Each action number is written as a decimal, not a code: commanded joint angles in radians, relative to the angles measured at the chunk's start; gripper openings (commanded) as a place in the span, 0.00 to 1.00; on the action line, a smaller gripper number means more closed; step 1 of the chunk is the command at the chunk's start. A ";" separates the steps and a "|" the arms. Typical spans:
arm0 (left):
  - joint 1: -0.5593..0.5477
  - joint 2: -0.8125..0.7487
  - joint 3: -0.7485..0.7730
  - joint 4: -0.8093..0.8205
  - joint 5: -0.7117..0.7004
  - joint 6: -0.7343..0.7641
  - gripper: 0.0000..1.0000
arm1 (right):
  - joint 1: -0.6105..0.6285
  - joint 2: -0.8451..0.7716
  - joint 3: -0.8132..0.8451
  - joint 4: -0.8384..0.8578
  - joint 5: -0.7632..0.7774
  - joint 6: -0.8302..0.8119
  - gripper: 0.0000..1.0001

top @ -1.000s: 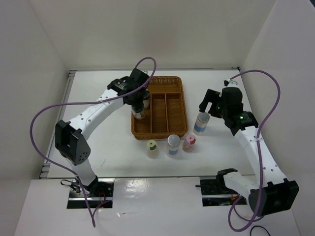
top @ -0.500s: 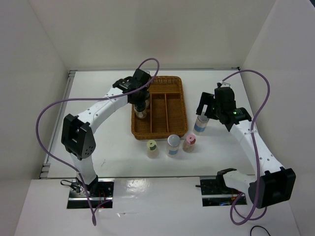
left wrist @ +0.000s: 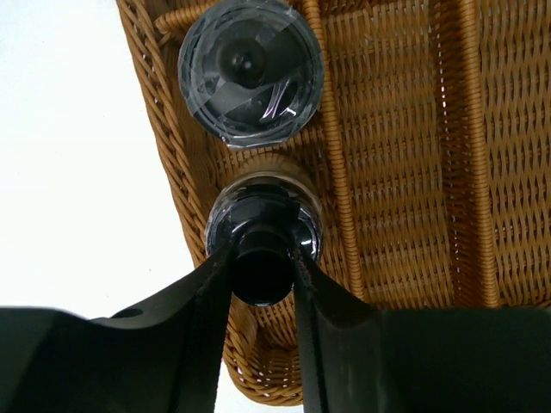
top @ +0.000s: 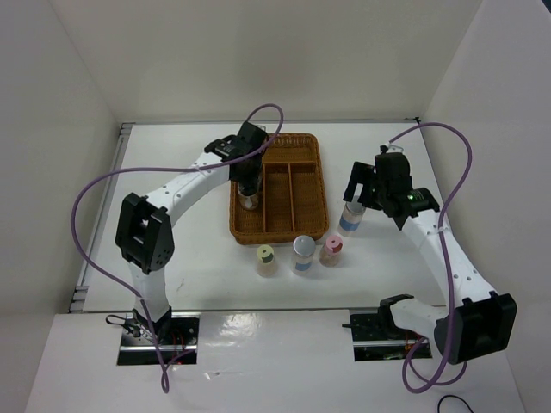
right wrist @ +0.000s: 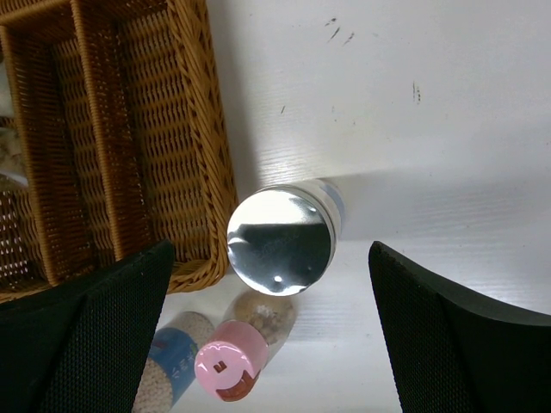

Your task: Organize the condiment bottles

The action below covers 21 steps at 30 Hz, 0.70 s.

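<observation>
My left gripper is opening around the black cap of a dark-capped clear shaker, upright in the left compartment of the wicker tray. A second dark-capped shaker stands right beside it in the same compartment. My right gripper hangs open above a white cylinder with a grey top, just right of the tray. In front of the tray stand a yellow-capped bottle, another grey-topped cylinder and a pink-capped bottle.
The tray's middle and right compartments hold nothing. White walls close in the table at the back and both sides. Purple cables loop from both arms. The tray's near right corner sits close to the cylinder under my right gripper.
The left arm's elbow has swung forward and right while its gripper stayed over the tray's left compartment with the shaker. The right gripper has come down slightly towards the white cylinder and is still moving.
</observation>
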 commanded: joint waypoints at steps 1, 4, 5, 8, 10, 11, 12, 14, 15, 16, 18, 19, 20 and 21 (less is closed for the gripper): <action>0.002 0.024 0.041 0.038 0.015 0.011 0.41 | 0.006 0.007 0.001 -0.006 0.015 0.002 0.98; 0.002 0.024 0.041 0.038 0.015 0.011 0.58 | 0.006 0.032 -0.008 -0.006 0.006 0.012 0.98; 0.002 0.024 0.041 0.038 0.015 0.011 0.66 | 0.006 0.032 -0.008 -0.006 0.006 0.012 0.98; 0.002 0.006 0.032 0.028 0.015 0.011 0.81 | 0.006 0.055 -0.008 -0.006 0.006 0.012 0.98; 0.002 -0.030 0.032 0.018 0.024 0.000 0.86 | 0.015 0.064 -0.008 -0.015 0.006 0.012 0.98; 0.002 -0.060 0.021 0.018 0.024 0.000 0.89 | 0.015 0.064 -0.008 -0.015 0.015 0.012 0.98; 0.002 -0.077 0.021 0.008 0.024 -0.009 0.89 | 0.015 0.064 -0.008 -0.015 0.015 0.012 0.98; 0.002 -0.115 0.012 -0.014 0.034 -0.009 0.91 | 0.015 0.073 -0.008 -0.015 0.024 0.021 0.98; 0.002 -0.164 0.012 -0.014 0.044 -0.009 0.93 | 0.015 0.073 -0.008 -0.015 0.024 0.021 0.98; 0.002 -0.190 -0.022 -0.014 0.044 -0.009 0.94 | 0.015 0.073 -0.008 -0.015 0.024 0.021 0.98; 0.002 -0.276 -0.060 -0.002 0.057 -0.020 0.95 | 0.015 0.073 -0.008 -0.015 0.024 0.021 0.98; 0.002 -0.304 -0.077 -0.002 0.057 -0.031 0.97 | 0.015 0.082 -0.008 -0.015 0.024 0.021 0.98; 0.002 -0.350 -0.104 -0.002 0.057 -0.031 0.99 | 0.015 0.083 -0.008 -0.015 0.033 0.021 0.98; 0.011 -0.369 -0.115 -0.002 0.066 -0.031 0.99 | 0.024 0.096 -0.008 -0.015 0.033 0.021 0.98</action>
